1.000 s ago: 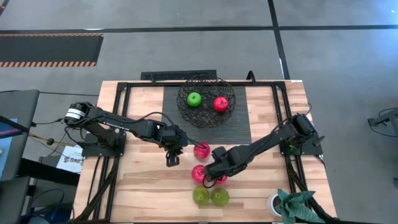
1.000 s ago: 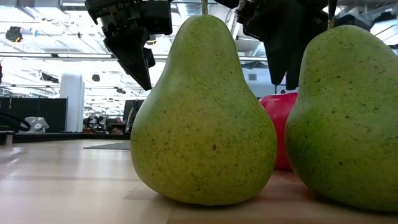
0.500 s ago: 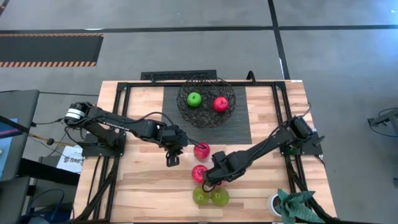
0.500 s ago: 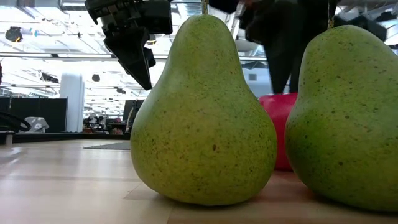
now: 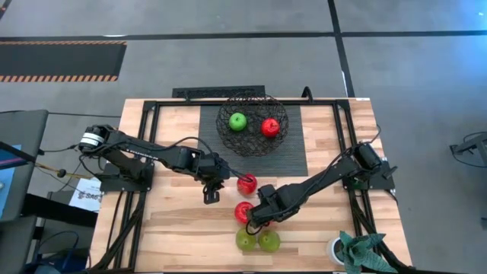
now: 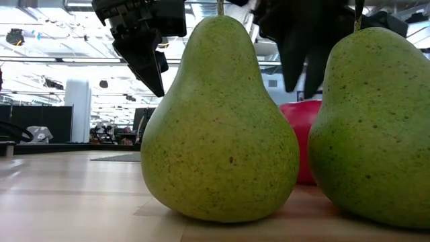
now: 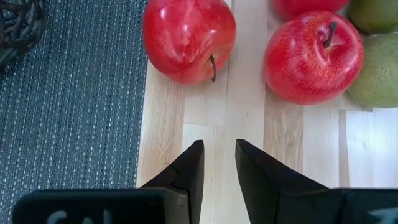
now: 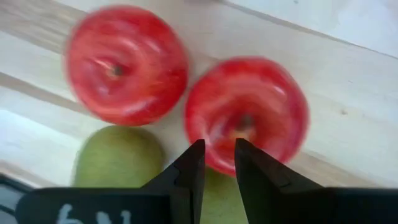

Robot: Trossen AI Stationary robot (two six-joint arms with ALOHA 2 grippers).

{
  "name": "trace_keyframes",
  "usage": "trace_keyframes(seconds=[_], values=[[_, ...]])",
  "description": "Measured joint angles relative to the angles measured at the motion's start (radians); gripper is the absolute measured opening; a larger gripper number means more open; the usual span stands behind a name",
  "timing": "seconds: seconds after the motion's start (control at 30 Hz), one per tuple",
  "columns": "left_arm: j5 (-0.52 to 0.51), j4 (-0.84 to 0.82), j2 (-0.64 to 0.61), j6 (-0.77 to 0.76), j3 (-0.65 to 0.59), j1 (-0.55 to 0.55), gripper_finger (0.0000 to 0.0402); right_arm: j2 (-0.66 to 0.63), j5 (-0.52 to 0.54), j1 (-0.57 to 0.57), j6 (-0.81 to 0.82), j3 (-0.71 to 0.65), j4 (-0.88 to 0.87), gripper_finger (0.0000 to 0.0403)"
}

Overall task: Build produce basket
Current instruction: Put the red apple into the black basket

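The black wire basket stands on a dark ribbed mat at the far middle and holds a green apple and a red apple. A red apple lies at the mat's near edge. Another red apple lies nearer, and two yellow-green pears stand nearest. My right gripper is partly open and hovers just over a third red apple, beside the pears. My left gripper is slightly open, above the bare wood left of the red apples.
A small potted plant stands at the near right corner. Black frame rails run along the table's left and right sides. Bare wood lies at the near left.
My right gripper has moved a little toward the table's left and near edges, over the red apple next to the pears, and now covers it in the high view. The fruits have stayed in place.
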Motion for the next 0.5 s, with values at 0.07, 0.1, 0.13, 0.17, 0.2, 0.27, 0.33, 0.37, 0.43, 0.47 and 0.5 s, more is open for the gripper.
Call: trace_keyframes(seconds=[0.07,0.1,0.13,0.17,0.2,0.27,0.33,0.37,0.43,0.47,0.5], values=[[0.000,0.000,0.000,0.000,0.000,0.000,0.0078,0.000,0.009,0.000,0.002,0.011,-0.015,0.0109],[0.000,0.000,0.000,0.000,0.000,0.000,0.0078,0.000,0.015,0.000,0.002,0.016,-0.030,0.0109],[0.000,0.000,0.000,0.000,0.000,0.000,0.0078,0.000,0.018,0.000,0.006,0.020,-0.043,0.0109],[0.000,0.000,0.000,0.000,0.000,0.000,0.0078,0.000,0.019,0.000,0.009,0.022,-0.051,0.0109],[0.000,-0.001,0.000,0.000,0.000,0.000,0.0078,0.000,0.019,0.000,0.010,0.022,-0.054,0.0109],[0.000,-0.003,0.000,0.000,0.000,0.000,0.0078,0.000,0.019,0.000,0.010,0.022,-0.070,0.0109],[0.001,-0.003,0.000,0.000,0.000,0.000,0.0078,0.000,0.019,0.000,0.016,0.022,-0.087,0.0109],[0.001,-0.003,0.000,0.000,0.000,0.000,0.0078,0.000,0.019,0.000,0.023,0.022,-0.097,0.0109],[0.001,-0.003,0.000,0.000,0.000,0.000,0.0078,0.000,0.019,0.000,0.029,0.022,-0.109,0.0109],[0.001,-0.003,0.000,0.000,0.000,0.000,0.0078,0.000,0.019,0.000,0.029,0.022,-0.113,0.0109],[0.001,-0.003,0.000,0.000,0.000,0.000,0.0078,0.000,0.019,0.000,0.029,0.022,-0.116,0.0109]])
